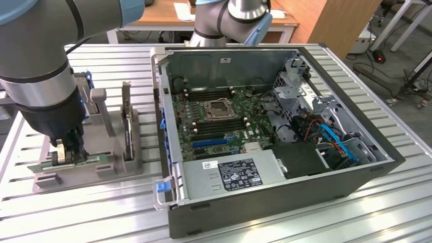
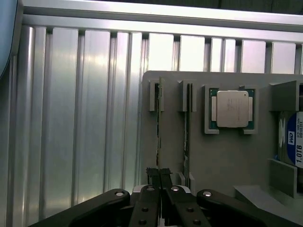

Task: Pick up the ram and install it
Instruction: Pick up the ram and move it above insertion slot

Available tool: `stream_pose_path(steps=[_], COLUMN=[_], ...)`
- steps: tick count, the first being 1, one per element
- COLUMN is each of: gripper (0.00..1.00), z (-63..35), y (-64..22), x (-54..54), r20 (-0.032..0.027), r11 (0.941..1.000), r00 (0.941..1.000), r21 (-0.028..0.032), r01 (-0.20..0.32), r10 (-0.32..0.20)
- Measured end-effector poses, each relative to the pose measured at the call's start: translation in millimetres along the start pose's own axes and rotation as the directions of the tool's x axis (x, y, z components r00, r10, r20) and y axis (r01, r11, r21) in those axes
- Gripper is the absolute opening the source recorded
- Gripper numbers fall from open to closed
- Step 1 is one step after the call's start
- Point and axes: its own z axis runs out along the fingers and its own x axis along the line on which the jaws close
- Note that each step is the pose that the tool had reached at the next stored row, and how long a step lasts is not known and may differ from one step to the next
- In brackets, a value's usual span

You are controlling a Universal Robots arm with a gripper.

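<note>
Claw (image 2: pixel 159 176) closed tight on the top edge of the ram (image 2: pixel 158 123), which I find standing on edge in the end slot of the grey holder (image 2: pixel 222 161) on the slatted desk (image 2: pixel 66 118), a second stick (image 2: pixel 188 123) in the next slot, the open computer case (image 1: pixel 284 200) to the exterior view's right of it.

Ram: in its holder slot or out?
In: the ram stands on edge in the grey holder, gripper shut on it.
</note>
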Motion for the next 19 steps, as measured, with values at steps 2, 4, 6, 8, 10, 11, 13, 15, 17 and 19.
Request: stream_pose_path(steps=[2, 4, 6, 8, 10, 11, 13, 15, 17, 19], gripper=[0.11, 0.11, 0.11, 0.11, 0.11, 0.11, 0.11, 0.11, 0.11, 0.11], z=[-0.3, -0.7, -1.6, -1.6, -1.6, -1.6, -1.6, -1.7, -1.6, -3.1], y=[0.0, 0.0, 0.1, 0.1, 0.1, 0.1, 0.1, 0.1, 0.1, 0.2], x=[0.0, 0.0, 0.0, 0.0, 0.0, 0.0, 0.0, 0.0, 0.0, 0.0], r20=[0.0001, 0.0, -0.0001, 0.0, 0.0, 0.0, 0.0, -0.0001, 0.0, -0.0003], r11=[1.0, 1.0, 1.0, 1.0, 1.0, 1.0, 1.0, 1.0, 1.0, 1.0], r00=[1.0, 1.0, 1.0, 1.0, 1.0, 1.0, 1.0, 1.0, 1.0, 1.0], r21=[0.0001, 0.0, 0.0, 0.0, 0.0, 0.0, 0.0, -0.0001, 0.0, -0.0003], r01=[0.0, 0.0, 0.0, 0.0, 0.0, 0.0, 0.0, 0.0, 0.0, 0.0], r10=[0.0, 0.0, 0.0, 0.0, 0.0, 0.0, 0.0, 0.0, 0.0, 0.0])
